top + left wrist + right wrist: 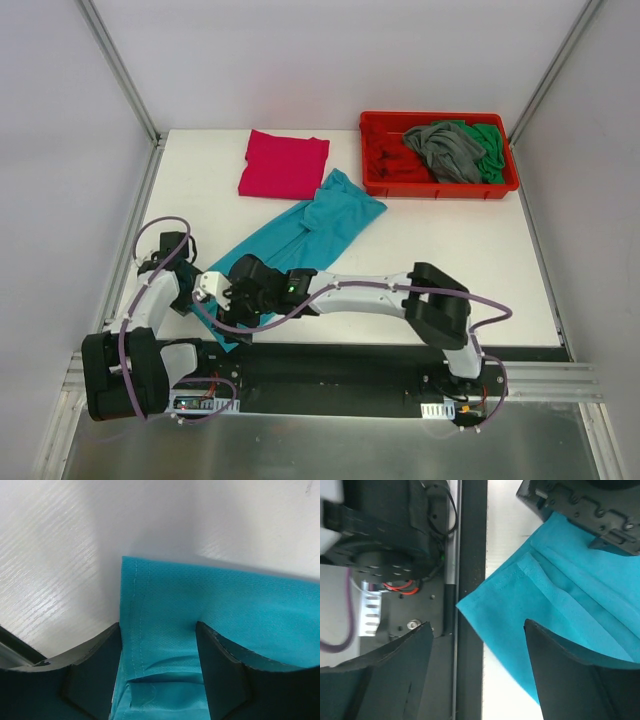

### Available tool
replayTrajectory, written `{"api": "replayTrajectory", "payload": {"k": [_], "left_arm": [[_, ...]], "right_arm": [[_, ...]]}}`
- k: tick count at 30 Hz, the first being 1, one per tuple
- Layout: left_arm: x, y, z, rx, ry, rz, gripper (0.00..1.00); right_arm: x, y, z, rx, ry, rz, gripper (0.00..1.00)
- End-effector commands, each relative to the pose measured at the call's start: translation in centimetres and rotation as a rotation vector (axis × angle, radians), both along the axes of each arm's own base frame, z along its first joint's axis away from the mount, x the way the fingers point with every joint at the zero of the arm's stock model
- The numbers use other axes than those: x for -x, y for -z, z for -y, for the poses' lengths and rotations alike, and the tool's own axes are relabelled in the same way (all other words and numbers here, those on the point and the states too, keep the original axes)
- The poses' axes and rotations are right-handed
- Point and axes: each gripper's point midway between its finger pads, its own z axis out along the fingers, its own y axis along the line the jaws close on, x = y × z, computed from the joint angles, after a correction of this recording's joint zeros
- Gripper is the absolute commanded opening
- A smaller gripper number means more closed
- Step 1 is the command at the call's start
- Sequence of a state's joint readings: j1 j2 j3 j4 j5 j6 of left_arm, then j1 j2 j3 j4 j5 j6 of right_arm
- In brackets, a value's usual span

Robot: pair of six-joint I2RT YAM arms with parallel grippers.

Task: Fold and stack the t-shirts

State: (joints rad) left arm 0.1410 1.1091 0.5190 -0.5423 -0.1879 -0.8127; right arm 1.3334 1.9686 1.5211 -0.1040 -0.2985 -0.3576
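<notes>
Near table (pixel 450 260) edge | left claw (pixel 157 630), right claw (pixel 477 627) astride teal t-shirt (pixel 310 225)

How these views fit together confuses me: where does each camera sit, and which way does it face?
Top: above and behind the bases, looking down on table, left arm and right arm.
Left wrist: faces down between its own fingers at the teal shirt's hem.
Right wrist: faces down past its own fingers at the table's near edge.
Shared: the teal shirt, all three.
</notes>
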Motion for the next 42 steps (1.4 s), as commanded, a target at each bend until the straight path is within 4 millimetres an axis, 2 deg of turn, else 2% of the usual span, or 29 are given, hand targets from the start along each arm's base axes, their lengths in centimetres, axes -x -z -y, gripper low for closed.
{"api": "replayTrajectory", "payload": {"k": [1,4,14,21,27,32,36,40,42], "left_arm": [[-0.2,0.9,0.7,0.046,0.039,-0.003,0.57],[-0.1,1.4,0.9,0.063,0.046,-0.018,0.52],[-0.4,1.9,1.7,0.115,0.069,-0.039,0.37],[-0.4,1.8,2.5,0.158,0.091,-0.030,0.32],[0.0,2.0,2.7,0.164,0.098,-0.038,0.27],[0.1,2.1,2.7,0.166,0.098,-0.043,0.18],[-0.1,1.8,2.4,0.152,0.088,-0.033,0.00],[-1.5,0.1,3.5,0.206,0.123,0.056,0.00],[-2.3,-1.2,4.0,0.224,0.129,0.122,0.00]], "right_arm": [[-0.8,2.8,-2.5,-0.073,-0.121,0.066,0.73],[-0.6,4.3,-2.6,-0.082,-0.194,0.112,0.63],[-0.8,7.0,-2.8,-0.066,-0.298,0.236,0.60],[-0.4,9.3,-2.8,-0.004,-0.351,0.323,0.48],[-1.2,10.1,-4.3,0.021,-0.290,0.392,0.41],[-2.4,9.7,-4.6,0.011,-0.226,0.442,0.31],[-2.8,8.8,-3.4,-0.010,-0.178,0.465,0.19],[-3.3,7.3,-2.8,-0.061,-0.106,0.454,0.10],[-3.7,6.7,-2.5,-0.085,-0.068,0.448,0.00]]}}
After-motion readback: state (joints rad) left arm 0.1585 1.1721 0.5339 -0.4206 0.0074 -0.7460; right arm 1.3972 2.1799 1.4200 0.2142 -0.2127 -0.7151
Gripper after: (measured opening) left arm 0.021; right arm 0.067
